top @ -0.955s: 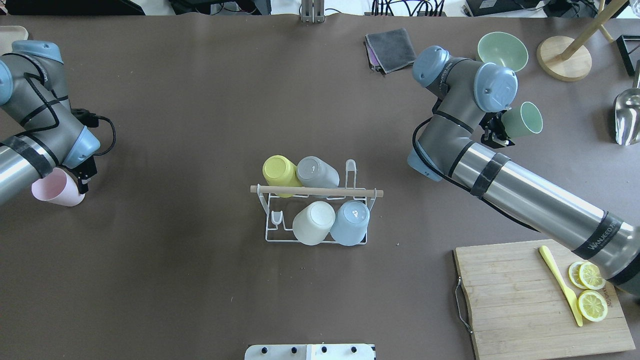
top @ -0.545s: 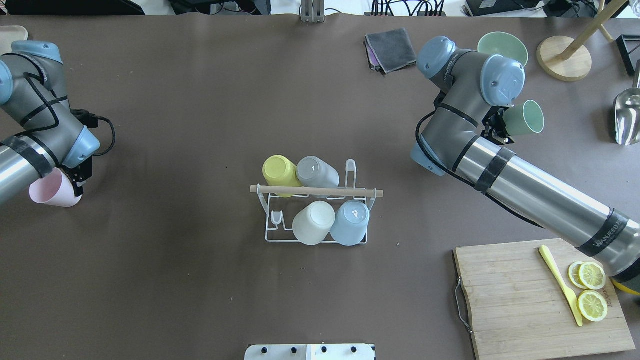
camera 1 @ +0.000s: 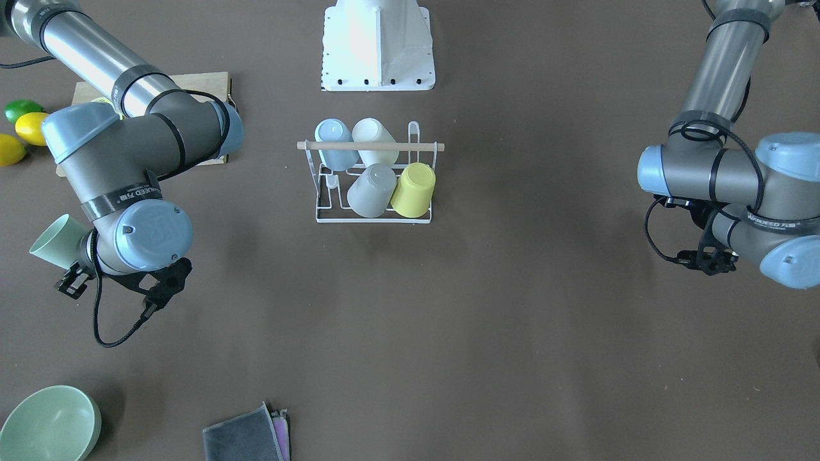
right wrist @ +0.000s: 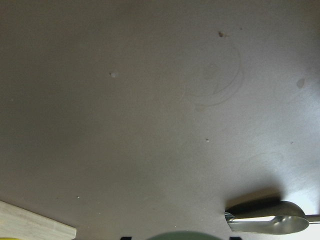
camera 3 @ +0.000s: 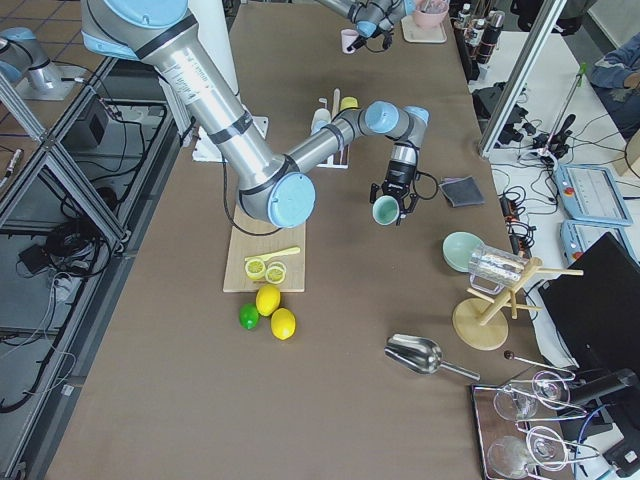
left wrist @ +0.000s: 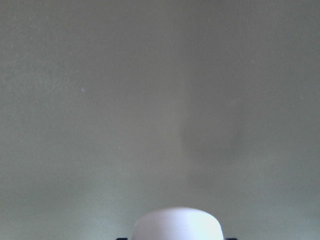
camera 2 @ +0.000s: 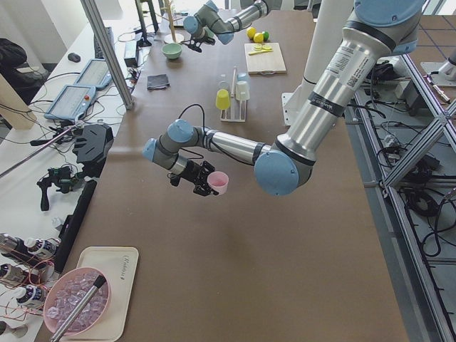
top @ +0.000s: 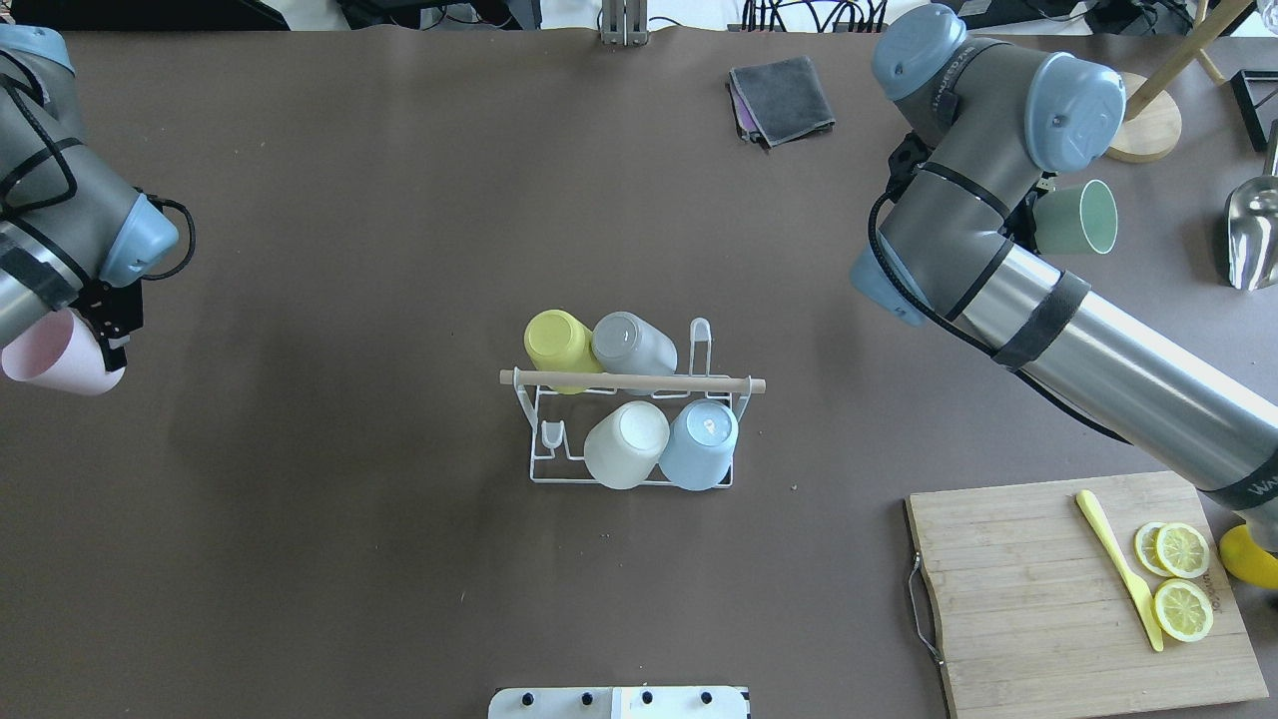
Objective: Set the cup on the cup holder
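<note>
The white wire cup holder [top: 544,461] with a wooden rod handle stands mid-table and also shows in the front view [camera 1: 323,218]. Several upturned cups sit on it: yellow [top: 555,343], grey, cream and blue. My left gripper [top: 103,340] is shut on a pink cup [top: 50,358] at the far left, well above the table; the cup also shows in the left side view [camera 2: 218,183] and the left wrist view [left wrist: 177,225]. My right gripper [top: 1038,215] is shut on a green cup [top: 1080,217] at the far right, seen in the front view [camera 1: 54,242] too.
A wooden cutting board [top: 1028,599] with lemon slices and a yellow knife lies at the near right. A grey cloth [top: 784,98], a metal scoop [top: 1253,235] and a wooden stand base [top: 1138,130] are at the back right. A green bowl [camera 1: 48,426] sits near the right arm.
The left gripper has risen with the pink cup. The right arm has raised the green cup. The rack is unchanged.
</note>
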Controlling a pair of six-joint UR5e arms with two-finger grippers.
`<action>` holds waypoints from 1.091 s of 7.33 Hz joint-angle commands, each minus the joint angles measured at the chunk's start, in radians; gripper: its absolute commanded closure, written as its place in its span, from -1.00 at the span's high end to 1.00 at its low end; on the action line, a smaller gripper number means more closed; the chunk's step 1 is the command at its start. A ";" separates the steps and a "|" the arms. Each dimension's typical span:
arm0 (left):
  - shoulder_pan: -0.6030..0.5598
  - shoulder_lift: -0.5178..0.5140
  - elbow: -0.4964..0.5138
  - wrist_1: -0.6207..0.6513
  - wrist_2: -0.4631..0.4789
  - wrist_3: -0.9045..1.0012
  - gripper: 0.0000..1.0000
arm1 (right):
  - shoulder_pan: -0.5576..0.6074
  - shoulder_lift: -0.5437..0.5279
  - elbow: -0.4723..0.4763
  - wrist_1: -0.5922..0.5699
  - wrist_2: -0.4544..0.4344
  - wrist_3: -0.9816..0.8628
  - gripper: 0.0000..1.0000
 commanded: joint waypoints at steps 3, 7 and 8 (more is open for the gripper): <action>-0.091 -0.001 -0.112 -0.166 0.099 0.008 -1.00 | 0.000 -0.031 0.098 0.000 0.010 -0.040 -1.00; -0.120 0.012 -0.208 -0.437 0.311 -0.026 -1.00 | -0.006 -0.115 0.235 -0.011 0.052 -0.080 -1.00; -0.120 0.014 -0.209 -0.529 0.330 -0.029 -1.00 | 0.006 -0.120 0.248 -0.014 0.067 -0.087 -1.00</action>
